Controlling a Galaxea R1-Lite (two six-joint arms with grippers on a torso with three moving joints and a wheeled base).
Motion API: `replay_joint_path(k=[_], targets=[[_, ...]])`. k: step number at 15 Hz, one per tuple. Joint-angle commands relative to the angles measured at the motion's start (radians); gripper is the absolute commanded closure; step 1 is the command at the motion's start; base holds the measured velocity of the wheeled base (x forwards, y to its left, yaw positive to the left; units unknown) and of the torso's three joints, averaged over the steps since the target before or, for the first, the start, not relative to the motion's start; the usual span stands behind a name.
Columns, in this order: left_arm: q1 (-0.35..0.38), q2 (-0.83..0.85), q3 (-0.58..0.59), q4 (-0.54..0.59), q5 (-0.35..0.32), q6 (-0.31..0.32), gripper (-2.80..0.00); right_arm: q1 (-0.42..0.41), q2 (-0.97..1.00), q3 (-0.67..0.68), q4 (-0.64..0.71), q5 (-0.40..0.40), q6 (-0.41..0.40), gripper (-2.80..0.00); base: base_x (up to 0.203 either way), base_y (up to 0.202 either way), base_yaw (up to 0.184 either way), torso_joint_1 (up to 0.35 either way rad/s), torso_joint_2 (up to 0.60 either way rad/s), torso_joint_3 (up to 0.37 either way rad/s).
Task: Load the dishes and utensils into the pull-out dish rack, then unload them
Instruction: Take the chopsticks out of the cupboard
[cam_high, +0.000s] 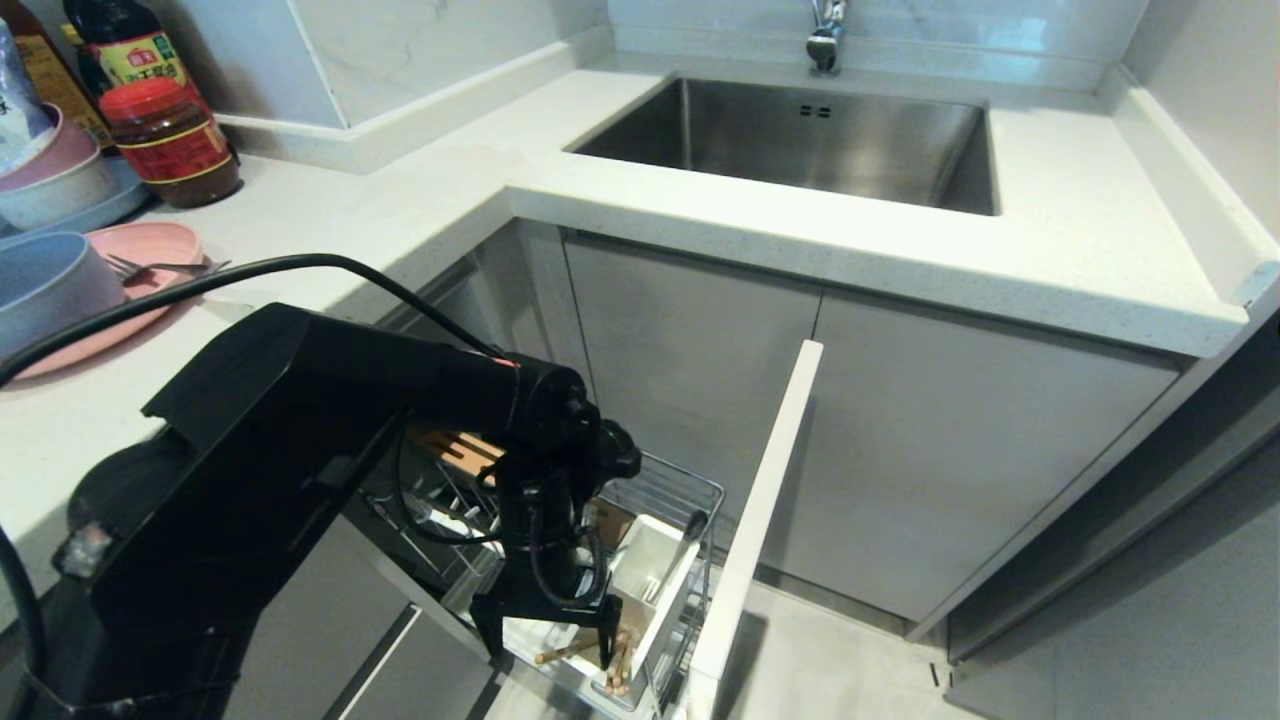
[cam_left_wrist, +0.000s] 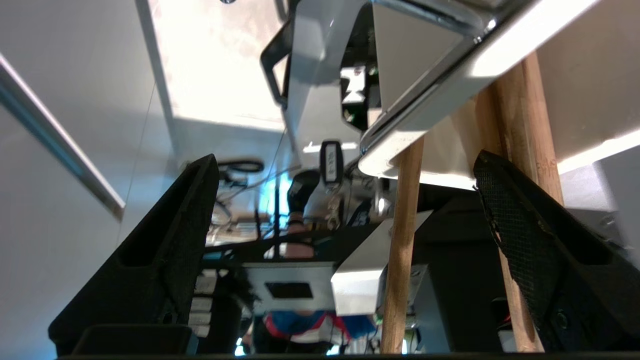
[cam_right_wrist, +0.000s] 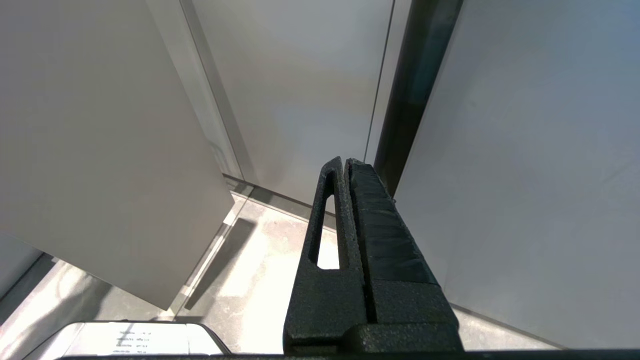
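Chopsticks between left tool fingers (spread).

The dark sauce bottle at the back left of the surface carries a red and yellow label with Chinese characters, too small to make out. The red-lidded jar in front of it has a red label, also unreadable. No other text can be read.
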Motion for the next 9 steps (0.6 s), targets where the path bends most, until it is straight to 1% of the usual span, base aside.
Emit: replay_joint_path(k=[1,2,3,9], targets=[[0.000,0.007,-0.001,0.026,0.001,0.003,-2.80,0.000,0.000,0.000,0.000,0.000,0.000,0.00,0.000,0.000,0.000,0.000,0.00,0.000],[0.000,0.007,-0.001,0.040,0.002,0.020,-2.80,0.000,0.000,0.000,0.000,0.000,0.000,0.00,0.000,0.000,0.000,0.000,0.00,0.000],[0.000,0.007,-0.001,0.042,0.002,0.022,-2.80,0.000,0.000,0.000,0.000,0.000,0.000,0.00,0.000,0.000,0.000,0.000,0.00,0.000],[0.018,-0.007,-0.038,0.036,0.004,0.007,-2.80,0.000,0.000,0.000,0.000,0.000,0.000,0.00,0.000,0.000,0.000,0.000,0.00,0.000]])
